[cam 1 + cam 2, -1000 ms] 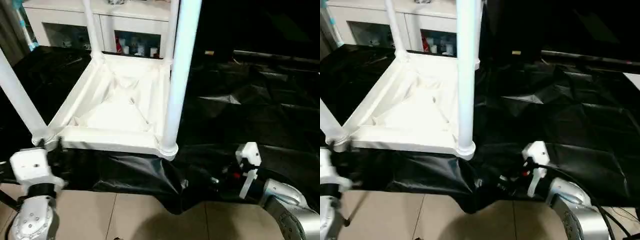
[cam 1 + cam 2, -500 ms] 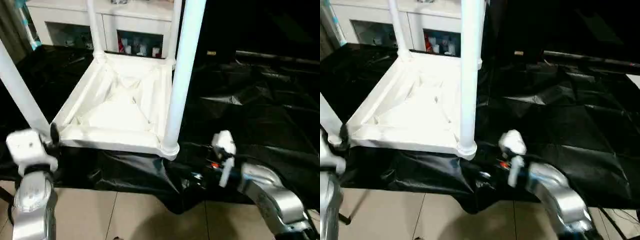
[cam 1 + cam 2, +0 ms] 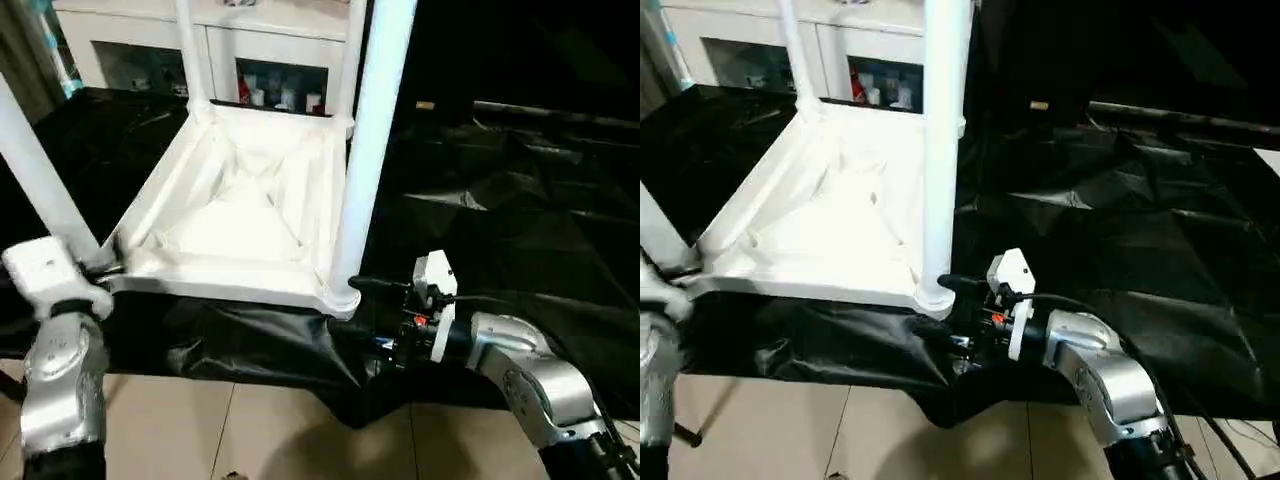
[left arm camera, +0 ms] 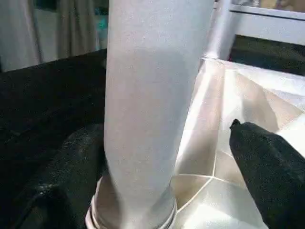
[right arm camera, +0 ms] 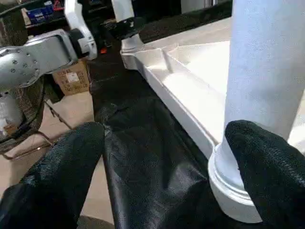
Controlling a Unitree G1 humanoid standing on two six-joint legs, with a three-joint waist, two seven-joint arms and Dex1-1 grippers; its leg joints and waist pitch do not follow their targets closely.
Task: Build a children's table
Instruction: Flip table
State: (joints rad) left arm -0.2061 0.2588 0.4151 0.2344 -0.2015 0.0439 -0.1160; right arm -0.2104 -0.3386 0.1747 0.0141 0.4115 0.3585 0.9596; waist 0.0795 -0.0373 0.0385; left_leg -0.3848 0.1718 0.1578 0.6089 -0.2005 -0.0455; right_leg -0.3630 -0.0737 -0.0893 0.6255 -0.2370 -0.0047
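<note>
The children's table (image 3: pixel 235 215) lies upside down on the black-draped work table (image 3: pixel 500 230), near its front edge, with its white legs pointing up. My left gripper (image 3: pixel 108 262) is at the base of the near-left leg (image 3: pixel 40 190). In the left wrist view that leg (image 4: pixel 152 109) stands between the black fingers (image 4: pixel 267 162), which are open, one of them clear of it. My right gripper (image 3: pixel 362 310) is at the foot of the near-right leg (image 3: pixel 365 150). It is open, with one finger (image 5: pixel 267 167) in front of the leg's base (image 5: pixel 233 191).
A white glass-door cabinet (image 3: pixel 270 60) stands behind the work table. Black cloth hangs over the front edge above the tiled floor (image 3: pixel 250 430). A cardboard box (image 5: pixel 71 76) sits on the floor beyond my left arm (image 5: pixel 38 52).
My left gripper has opened around the near-left leg. My right arm has swung left, from the cloth at the front edge to the near-right leg's base.
</note>
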